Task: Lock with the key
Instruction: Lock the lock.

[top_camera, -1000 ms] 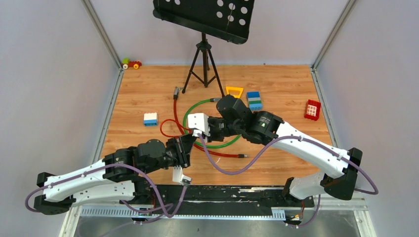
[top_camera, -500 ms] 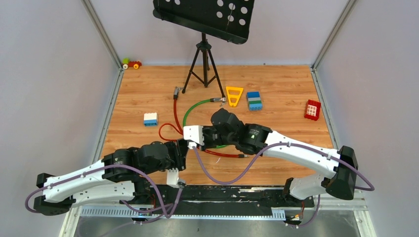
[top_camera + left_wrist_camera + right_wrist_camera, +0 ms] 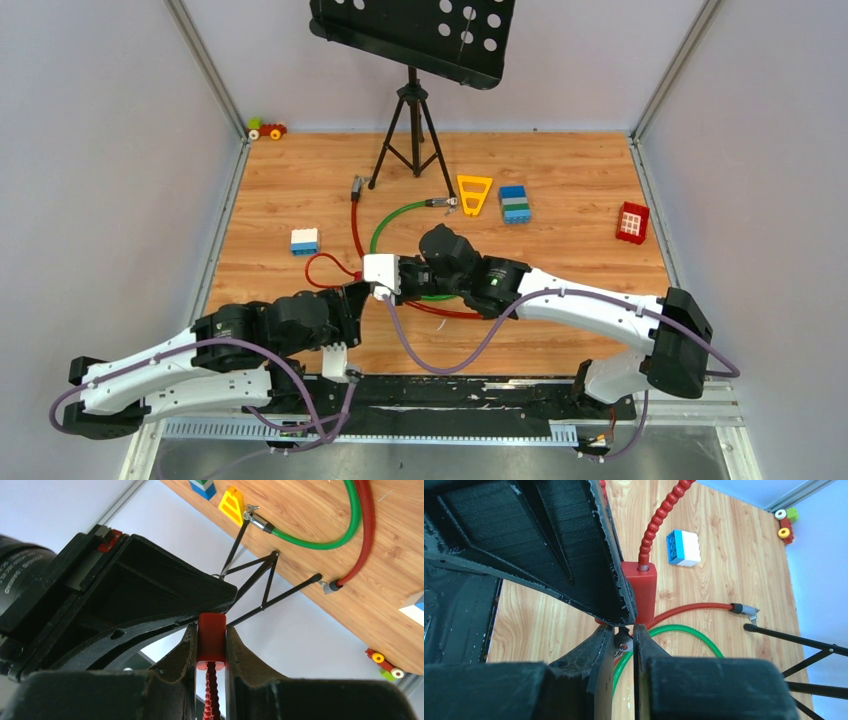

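Note:
My left gripper (image 3: 211, 630) is shut on the small red padlock (image 3: 211, 637), whose ribbed red cable (image 3: 212, 695) runs down between the fingers. In the right wrist view the padlock (image 3: 644, 587) stands upright just beyond my right gripper (image 3: 624, 630), with its ribbed cable (image 3: 659, 520) rising from its top. My right gripper is shut on the tiny silvery key (image 3: 624, 642), whose tip points at the padlock's base. Whether the key is inside the lock is hidden. In the top view both grippers meet near the middle front (image 3: 365, 290); padlock and key are hidden there.
A green cable (image 3: 395, 222) and a smooth red cable (image 3: 355, 225) lie on the wooden table under the grippers. A tripod stand (image 3: 411, 120), yellow triangle (image 3: 474, 192), blue-green brick (image 3: 515, 203), red brick (image 3: 631, 221), white-blue brick (image 3: 305, 241) and toy car (image 3: 266, 129) lie around.
Both grippers have moved together to the left and nearer the front edge, and the red cable loop has shifted left with them. Both grips are unchanged.

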`<state>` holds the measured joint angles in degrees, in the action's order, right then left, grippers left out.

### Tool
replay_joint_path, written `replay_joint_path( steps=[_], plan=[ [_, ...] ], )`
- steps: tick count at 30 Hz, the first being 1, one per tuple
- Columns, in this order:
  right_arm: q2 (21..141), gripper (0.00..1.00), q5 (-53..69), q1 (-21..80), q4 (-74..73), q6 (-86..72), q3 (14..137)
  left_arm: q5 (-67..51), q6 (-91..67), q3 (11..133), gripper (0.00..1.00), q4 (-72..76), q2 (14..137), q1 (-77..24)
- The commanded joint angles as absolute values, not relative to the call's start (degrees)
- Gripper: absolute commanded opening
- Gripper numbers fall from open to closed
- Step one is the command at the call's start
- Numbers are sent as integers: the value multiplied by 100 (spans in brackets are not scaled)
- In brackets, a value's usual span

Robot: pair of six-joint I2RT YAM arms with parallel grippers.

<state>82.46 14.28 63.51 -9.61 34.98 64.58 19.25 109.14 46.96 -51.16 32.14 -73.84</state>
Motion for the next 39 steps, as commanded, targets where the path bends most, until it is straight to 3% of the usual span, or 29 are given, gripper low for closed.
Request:
replay_joint_path(
  steps=[1, 12, 29, 39],
  plan=[
    [8502, 0, -1231, 5402, -3121, 3600, 5643, 2156, 10421, 5811, 0, -4457, 2648, -7463],
    [8328, 0, -1313, 5278, -3087, 3946, 5398, 2329, 10937, 7098, 0, -4265, 3013, -7462],
    [8208, 0, -1521, 5065, -3323, 3976, 5268, 2954, 11168, 7582, 0, -4750, 3005, -7462],
    [7140, 0, 347, 5183, -3516, 4155, 6849, 1993, 10295, 6368, 0, -4029, 3057, -7462]
  ],
)
